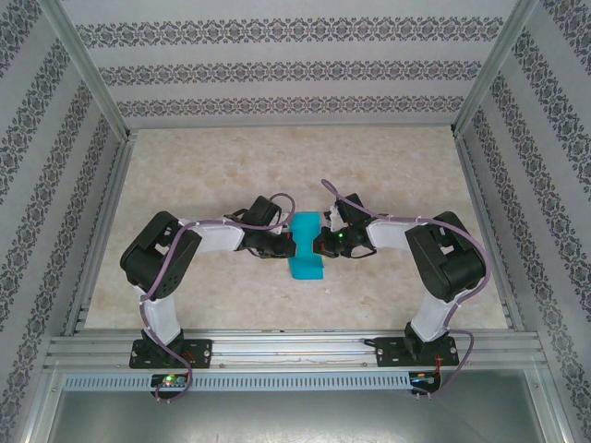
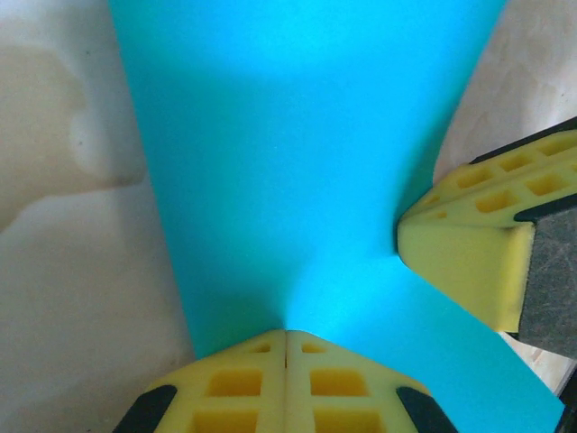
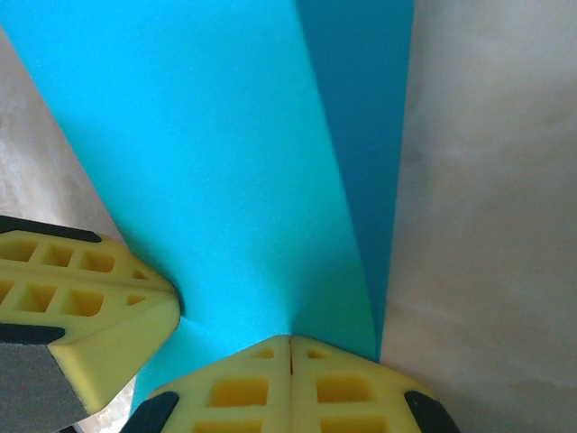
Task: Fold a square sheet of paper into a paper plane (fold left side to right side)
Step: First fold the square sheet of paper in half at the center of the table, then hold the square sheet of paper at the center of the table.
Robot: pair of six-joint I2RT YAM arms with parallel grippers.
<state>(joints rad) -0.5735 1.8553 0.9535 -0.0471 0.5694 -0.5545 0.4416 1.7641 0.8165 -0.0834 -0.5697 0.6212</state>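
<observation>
The paper (image 1: 304,251) is sitting at the middle of the bench (image 1: 212,166), between the two arms, which are reaching in toward each other from either side. The left gripper (image 1: 280,247) is meeting the sheet's left edge and the right gripper (image 1: 322,245) its right edge, so the teal strip is looking narrow between them and wider at its near end. In the left wrist view, the left gripper (image 2: 287,338) is showing its yellow jaws pressed together, pinching the edge of the paper (image 2: 297,135), while the right gripper (image 2: 433,242) is touching the opposite edge. In the right wrist view, the right gripper (image 3: 290,343) is likewise pinching the paper (image 3: 207,135) with its jaws pressed together, and the left gripper (image 3: 149,311) is pressing into the far edge. A darker teal band is running beside the bright surface there. Whether the sheet is resting on the bench or hanging just above it, I cannot tell.
</observation>
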